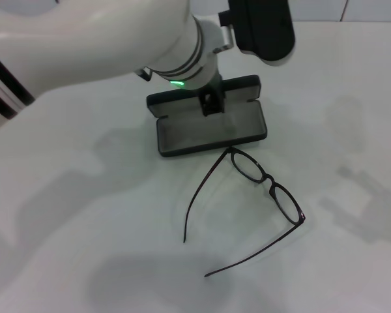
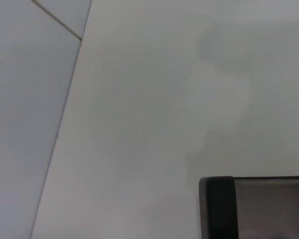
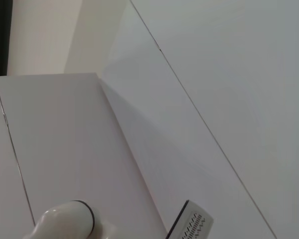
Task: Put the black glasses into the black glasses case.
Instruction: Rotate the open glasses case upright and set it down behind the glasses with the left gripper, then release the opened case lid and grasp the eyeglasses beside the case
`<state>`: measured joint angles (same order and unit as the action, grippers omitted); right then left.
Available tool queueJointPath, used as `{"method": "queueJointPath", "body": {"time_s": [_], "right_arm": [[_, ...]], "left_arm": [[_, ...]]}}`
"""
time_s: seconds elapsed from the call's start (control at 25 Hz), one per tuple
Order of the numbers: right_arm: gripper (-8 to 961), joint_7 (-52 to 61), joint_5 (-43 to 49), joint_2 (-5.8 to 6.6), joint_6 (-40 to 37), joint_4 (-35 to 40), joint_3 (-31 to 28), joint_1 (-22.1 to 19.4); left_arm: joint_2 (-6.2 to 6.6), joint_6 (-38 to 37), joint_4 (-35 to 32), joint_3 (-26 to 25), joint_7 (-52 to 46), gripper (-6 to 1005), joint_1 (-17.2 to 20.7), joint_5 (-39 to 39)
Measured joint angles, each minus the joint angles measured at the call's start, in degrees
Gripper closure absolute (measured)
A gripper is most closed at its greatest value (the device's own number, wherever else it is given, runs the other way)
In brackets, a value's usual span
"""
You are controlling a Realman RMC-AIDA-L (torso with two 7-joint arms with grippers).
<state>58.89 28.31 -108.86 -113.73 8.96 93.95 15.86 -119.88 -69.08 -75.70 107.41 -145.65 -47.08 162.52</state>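
Note:
The black glasses case (image 1: 208,130) lies open in the middle of the white table, grey lining up, its lid (image 1: 244,83) raised at the far side. A corner of the case (image 2: 254,206) also shows in the left wrist view. The black glasses (image 1: 267,182) lie unfolded on the table just in front of the case, one lens corner close to its front rim and both temple arms stretching toward me. My left arm reaches in from the left above the case, and my left gripper (image 1: 212,101) holds the case by its lid. The right gripper is out of view.
The white table (image 1: 352,130) spreads around the case and glasses. A wall seam (image 2: 60,20) shows beyond the table in the left wrist view. The right wrist view shows only pale wall panels (image 3: 214,74) and a white robot part (image 3: 65,219).

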Motion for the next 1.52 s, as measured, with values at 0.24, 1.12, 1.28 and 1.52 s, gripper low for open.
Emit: {"method": "queueJointPath", "body": {"time_s": [0.24,1.12,1.28,1.52], "right_arm": [[106,0.00,-0.05,0.06,0.35,0.00,0.00,0.30],[108,-0.35,0.03,-0.18,2.14,0.00,-0.71,0.46],[109,4.12,2.18,0.49,9.18,0.37,-0.21,3.58],[141,12.97,11.16,2.33,18.31,5.11,-0.19,12.09]], "left_arm": [[0.00,2.54,1.39,3.54,0.56,796,-1.31,0.02],[-0.25,5.44,6.18,7.63,1.69,601,-4.70,-0.01],[-0.16,1.65,-2.02,5.54,1.45,579,-2.15,-0.08],[-0.14,-1.62,-27.82,-2.82,1.71,545,10.13,-1.60]]}}
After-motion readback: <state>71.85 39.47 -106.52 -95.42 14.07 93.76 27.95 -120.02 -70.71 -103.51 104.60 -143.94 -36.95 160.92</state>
